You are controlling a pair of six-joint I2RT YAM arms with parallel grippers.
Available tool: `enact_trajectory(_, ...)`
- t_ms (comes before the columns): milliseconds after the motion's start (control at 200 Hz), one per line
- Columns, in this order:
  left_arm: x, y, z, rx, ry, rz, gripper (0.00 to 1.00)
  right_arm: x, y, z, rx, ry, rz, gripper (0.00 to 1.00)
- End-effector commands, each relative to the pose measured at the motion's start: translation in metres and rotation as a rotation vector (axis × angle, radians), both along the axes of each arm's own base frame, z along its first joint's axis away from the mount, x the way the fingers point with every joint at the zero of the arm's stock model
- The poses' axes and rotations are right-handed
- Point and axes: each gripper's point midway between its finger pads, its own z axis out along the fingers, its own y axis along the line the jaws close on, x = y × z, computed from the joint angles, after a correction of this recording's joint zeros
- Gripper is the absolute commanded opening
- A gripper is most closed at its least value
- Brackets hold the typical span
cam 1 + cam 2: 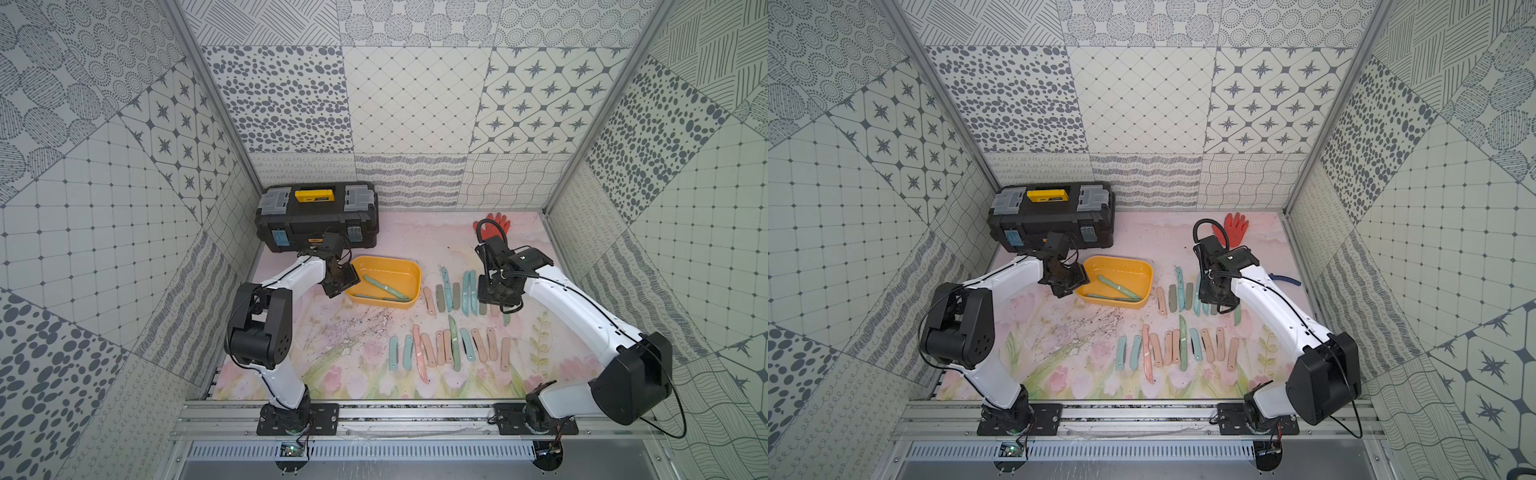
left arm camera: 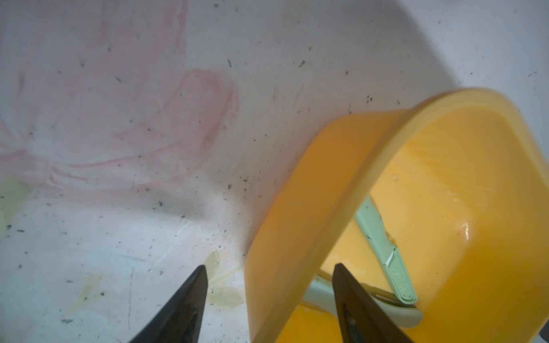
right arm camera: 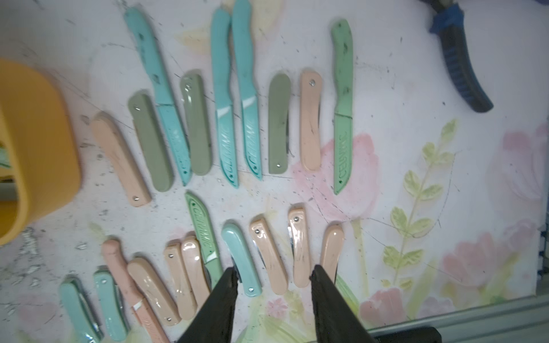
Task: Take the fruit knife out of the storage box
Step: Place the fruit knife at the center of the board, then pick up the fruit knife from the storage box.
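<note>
My left claw (image 2: 269, 276) is sitting nearest the lens in the left wrist view. Its two black fingers are standing wide apart, astride the short end wall of the storage box (image 2: 297, 193). One finger is hanging over the bare desk (image 2: 133, 208) outside the tub and the other is hanging inside it. The claw is holding nothing, and I cannot tell whether either finger is touching the wall. The fruit knife (image 2: 383, 252), a pale green one, is lying flat on the box floor just beyond the inner finger. In a top view its long axis is running diagonally across the floor, from the far corner on my left claw's side toward the near corner at the opposite end. A second knife (image 2: 319, 292), paler, is lying along the near wall and passing right behind the inner finger. My right claw (image 3: 274, 268) is hovering with its jaws apart and empty over the rows of knives (image 3: 225, 118) laid out on the desk. That is past the box's other end, well apart from the knives inside. I am judging the left arm the nearer one. The coming move is turning on carrying the right claw over to the box and squaring its fingers across the diagonal handle, not along it.
</note>
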Motion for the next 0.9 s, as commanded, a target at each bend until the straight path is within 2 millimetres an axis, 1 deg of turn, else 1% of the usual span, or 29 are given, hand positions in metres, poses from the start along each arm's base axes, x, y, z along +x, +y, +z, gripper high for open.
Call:
enact_trajectory(0, 0.000, 0.001, 0.004, -0.001, -0.013, -0.004, 0.67, 0.040, 0.048, 0.026, 0.112, -0.170, 0.174, 0.45)
enact_trajectory(105, 0.001, 0.003, 0.009, 0.006, -0.027, -0.005, 0.67, 0.065, 0.089, 0.043, 0.167, -0.244, 0.314, 0.47)
enact_trajectory(220, 0.001, 0.003, 0.011, 0.007, -0.035, -0.008, 0.67, 0.077, 0.125, 0.059, 0.143, -0.319, 0.452, 0.50)
enact_trajectory(325, 0.002, 0.003, 0.012, 0.011, -0.041, -0.008, 0.67, 0.081, 0.156, 0.060, 0.152, -0.361, 0.564, 0.54)
enact_trajectory(375, 0.002, 0.003, 0.012, 0.013, -0.043, -0.007, 0.67, 0.083, 0.172, 0.058, 0.194, -0.366, 0.606, 0.56)
enact_trajectory(435, 0.003, 0.004, 0.013, 0.014, -0.043, -0.006, 0.67, 0.086, 0.193, 0.061, 0.254, -0.379, 0.662, 0.57)
enact_trajectory(555, 0.003, 0.005, 0.014, 0.022, -0.045, -0.003, 0.67, 0.091, 0.233, 0.063, 0.283, -0.390, 0.788, 0.61)
enact_trajectory(635, 0.003, 0.008, 0.015, 0.035, -0.046, -0.002, 0.67, 0.095, 0.255, 0.058, 0.276, -0.365, 0.871, 0.62)
enact_trajectory(675, 0.003, 0.008, 0.015, 0.038, -0.046, -0.001, 0.67, 0.095, 0.263, 0.051, 0.260, -0.332, 0.902, 0.63)
enact_trajectory(695, 0.003, 0.009, 0.015, 0.039, -0.046, -0.001, 0.67, 0.097, 0.267, 0.050, 0.253, -0.326, 0.917, 0.63)
enact_trajectory(715, 0.002, 0.009, 0.016, 0.042, -0.045, 0.001, 0.67, 0.095, 0.270, 0.045, 0.243, -0.304, 0.935, 0.64)
enact_trajectory(745, 0.002, 0.010, 0.016, 0.046, -0.045, 0.004, 0.67, 0.095, 0.276, 0.044, 0.239, -0.295, 0.965, 0.66)
enact_trajectory(765, 0.002, 0.011, 0.016, 0.049, -0.046, 0.006, 0.67, 0.093, 0.279, 0.036, 0.229, -0.268, 0.986, 0.68)
enact_trajectory(810, 0.002, 0.012, 0.016, 0.054, -0.046, 0.013, 0.67, 0.092, 0.285, 0.032, 0.210, -0.244, 1.019, 0.71)
enact_trajectory(895, 0.002, 0.016, 0.018, 0.064, -0.049, 0.027, 0.67, 0.091, 0.296, 0.012, 0.184, -0.182, 1.065, 0.73)
